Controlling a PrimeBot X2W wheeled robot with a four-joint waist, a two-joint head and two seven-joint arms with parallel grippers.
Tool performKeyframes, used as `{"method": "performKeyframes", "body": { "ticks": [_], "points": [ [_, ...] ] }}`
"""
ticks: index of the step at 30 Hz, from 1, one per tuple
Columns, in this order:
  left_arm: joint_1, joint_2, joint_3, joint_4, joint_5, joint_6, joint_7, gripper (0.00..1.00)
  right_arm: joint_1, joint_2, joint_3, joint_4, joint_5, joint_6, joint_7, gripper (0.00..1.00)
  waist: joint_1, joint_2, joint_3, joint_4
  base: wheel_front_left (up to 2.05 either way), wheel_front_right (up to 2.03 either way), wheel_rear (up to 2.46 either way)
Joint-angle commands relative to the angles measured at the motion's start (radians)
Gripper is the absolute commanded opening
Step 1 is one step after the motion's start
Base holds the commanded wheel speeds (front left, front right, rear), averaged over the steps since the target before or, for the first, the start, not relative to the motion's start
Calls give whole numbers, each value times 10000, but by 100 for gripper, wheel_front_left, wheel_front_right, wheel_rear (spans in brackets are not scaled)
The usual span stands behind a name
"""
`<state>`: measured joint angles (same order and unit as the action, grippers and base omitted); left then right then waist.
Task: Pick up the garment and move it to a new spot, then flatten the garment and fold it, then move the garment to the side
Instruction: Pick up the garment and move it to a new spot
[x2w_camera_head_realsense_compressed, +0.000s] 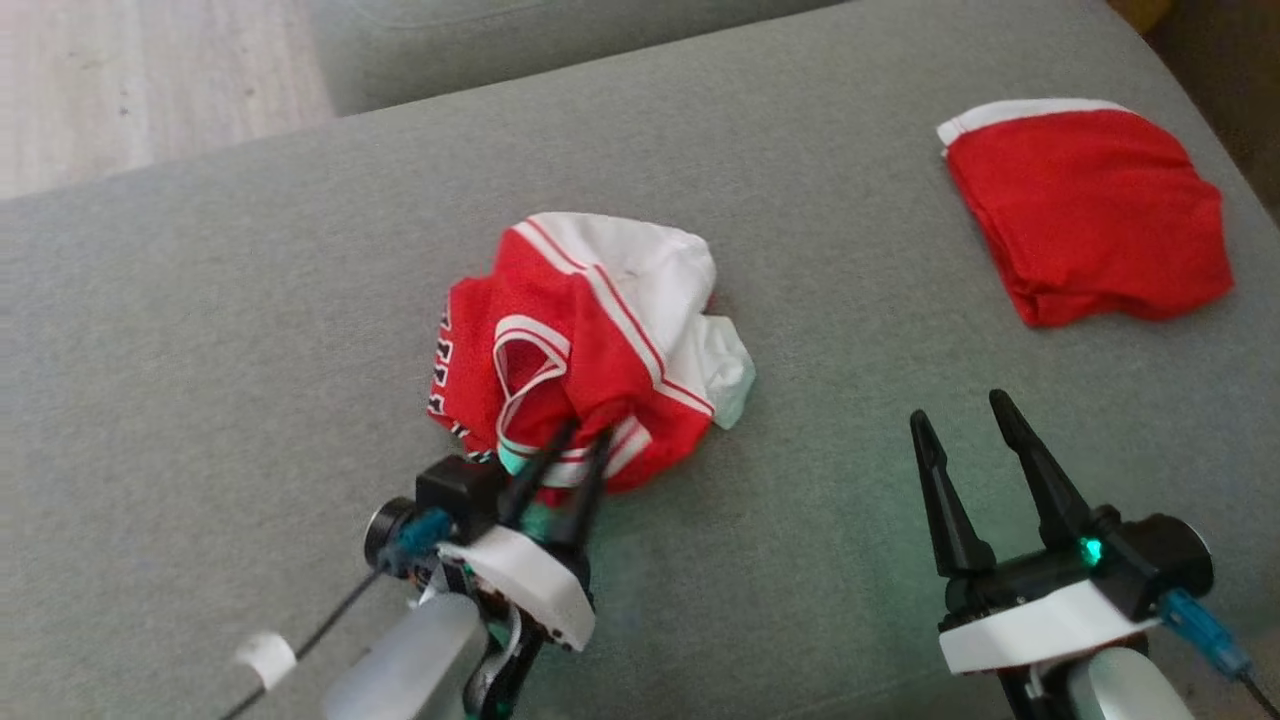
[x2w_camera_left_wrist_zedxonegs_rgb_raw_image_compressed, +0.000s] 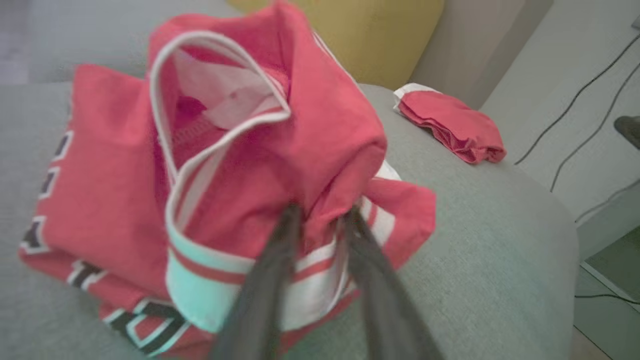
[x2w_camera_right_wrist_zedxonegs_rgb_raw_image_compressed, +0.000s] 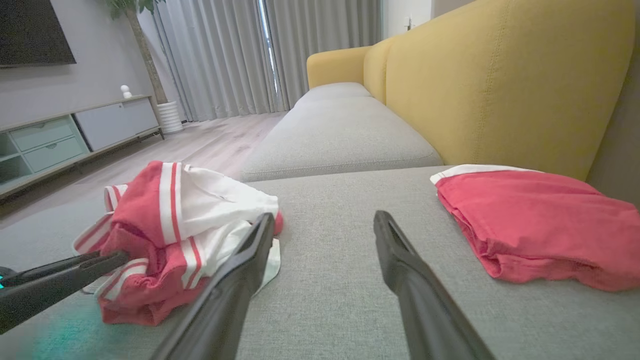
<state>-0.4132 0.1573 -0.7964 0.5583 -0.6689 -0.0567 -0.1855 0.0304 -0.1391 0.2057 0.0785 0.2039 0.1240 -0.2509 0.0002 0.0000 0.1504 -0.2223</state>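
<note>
Left gripper (x2w_camera_head_realsense_compressed: 590, 432) slightly parted around garment (x2w_camera_head_realsense_compressed: 590, 320) fold, grip unclear; right gripper (x2w_camera_head_realsense_compressed: 958, 410) wide open

We see a red garment (x2w_camera_head_realsense_compressed: 590, 340) with big white parts, thin red and white stripes, and black letters with white edges at its 9 o'clock side. At 2 o'clock from it lies a plain red cloth (x2w_camera_head_realsense_compressed: 1090, 210) with a white edge. The sofa seat (x2w_camera_head_realsense_compressed: 200, 350) is grey and its back (x2w_camera_right_wrist_zedxonegs_rgb_raw_image_compressed: 500, 75) is yellow. The left gripper (x2w_camera_head_realsense_compressed: 588, 432) and the right gripper (x2w_camera_head_realsense_compressed: 958, 405) have black fingers and white bodies.
</note>
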Motion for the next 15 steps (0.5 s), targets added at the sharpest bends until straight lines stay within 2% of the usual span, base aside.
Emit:
{"method": "performKeyframes", "body": {
  "ticks": [1,5,7,11,15],
  "points": [
    [-411,92,375,-249,158,219,-306,100,-238,-98,133,-229,44,67,-108,100,-2,0,-187,214,0,0,0],
    [162,-44,795,-611,592,1009,-718,100,-105,-177,90,62,5,67,-108,100,-2,0,-729,674,0,0,0],
    [516,-53,1281,-1258,978,1449,-751,100,31,-185,39,233,-25,67,-108,100,-2,0,-1078,935,0,0,0],
    [1676,24,2267,-2910,2076,2037,-758,100,292,-141,-98,518,-74,67,-108,100,-2,0,-1638,1449,0,0,0],
    [2854,-25,3211,-4046,2901,2359,-760,100,488,47,-352,687,-34,67,-108,100,-2,0,-2065,1918,0,0,0]
  ]
}}
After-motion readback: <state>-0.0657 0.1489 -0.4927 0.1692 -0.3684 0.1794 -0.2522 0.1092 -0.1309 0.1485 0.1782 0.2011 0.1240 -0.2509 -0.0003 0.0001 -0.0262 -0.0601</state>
